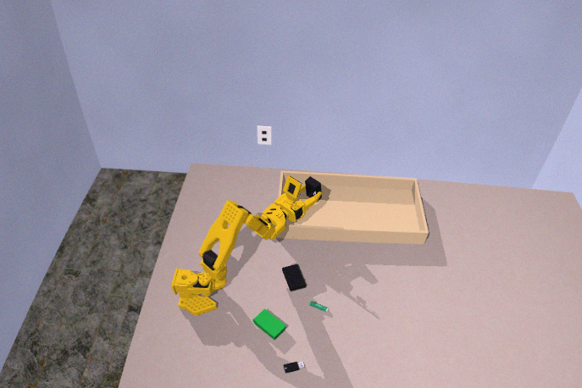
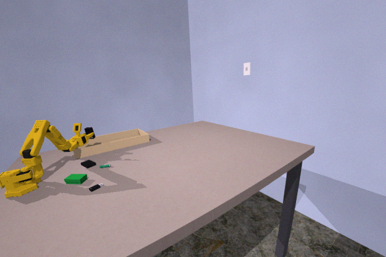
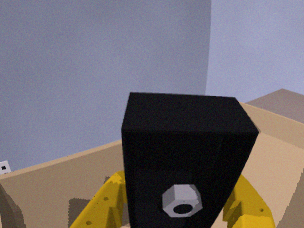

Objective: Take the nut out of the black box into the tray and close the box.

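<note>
My gripper (image 1: 312, 191) (image 2: 91, 135) (image 3: 181, 176) is shut on the black box's base (image 1: 313, 185) (image 2: 89, 132) (image 3: 185, 114). It holds the base in the air over the left end of the wooden tray (image 1: 355, 235) (image 2: 114, 147) (image 3: 50, 185). The base is strongly tipped, with its open side toward the wrist camera. The grey nut (image 3: 181, 200) shows inside the base in the wrist view, between the fingers. The black lid (image 1: 294, 277) (image 2: 88, 164) lies flat on the table in front of the tray. The lower end of the base is cut off in the wrist view.
A closed green box (image 1: 269, 324) (image 2: 75, 178) lies on the table near the arm's foot. A small green cylinder (image 1: 318, 306) (image 2: 104, 165) lies right of the lid. A black USB stick (image 1: 292, 367) (image 2: 95, 187) lies in front of the green box. The tray's walls stand around the space below the gripper.
</note>
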Available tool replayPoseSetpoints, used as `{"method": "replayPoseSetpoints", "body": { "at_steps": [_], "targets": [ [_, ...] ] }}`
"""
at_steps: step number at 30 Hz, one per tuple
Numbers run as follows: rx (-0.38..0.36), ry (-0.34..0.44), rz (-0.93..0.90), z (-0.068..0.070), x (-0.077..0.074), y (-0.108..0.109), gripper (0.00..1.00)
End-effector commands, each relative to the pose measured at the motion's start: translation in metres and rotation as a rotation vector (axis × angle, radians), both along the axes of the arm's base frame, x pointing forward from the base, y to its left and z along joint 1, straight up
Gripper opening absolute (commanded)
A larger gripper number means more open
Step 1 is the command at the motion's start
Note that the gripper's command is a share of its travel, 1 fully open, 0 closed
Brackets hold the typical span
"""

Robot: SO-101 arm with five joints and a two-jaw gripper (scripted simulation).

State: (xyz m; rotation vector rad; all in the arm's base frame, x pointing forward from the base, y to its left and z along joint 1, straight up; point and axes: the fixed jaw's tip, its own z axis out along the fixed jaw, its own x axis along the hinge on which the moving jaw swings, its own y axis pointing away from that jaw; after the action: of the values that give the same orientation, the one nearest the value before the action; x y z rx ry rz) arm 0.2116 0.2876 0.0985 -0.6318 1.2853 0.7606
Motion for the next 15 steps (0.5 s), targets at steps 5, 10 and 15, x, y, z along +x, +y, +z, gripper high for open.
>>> {"method": "replayPoseSetpoints", "body": {
  "at_steps": [5, 10, 15],
  "targets": [
    [0.083, -0.079, -0.010, 0.0213, 0.0016, -0.0020, 0.20],
    [0.096, -0.089, -0.010, 0.0212, 0.0004, -0.0034, 0.20],
    [0.114, -0.105, -0.010, 0.0212, -0.0015, -0.0056, 0.20]
  ]
}}
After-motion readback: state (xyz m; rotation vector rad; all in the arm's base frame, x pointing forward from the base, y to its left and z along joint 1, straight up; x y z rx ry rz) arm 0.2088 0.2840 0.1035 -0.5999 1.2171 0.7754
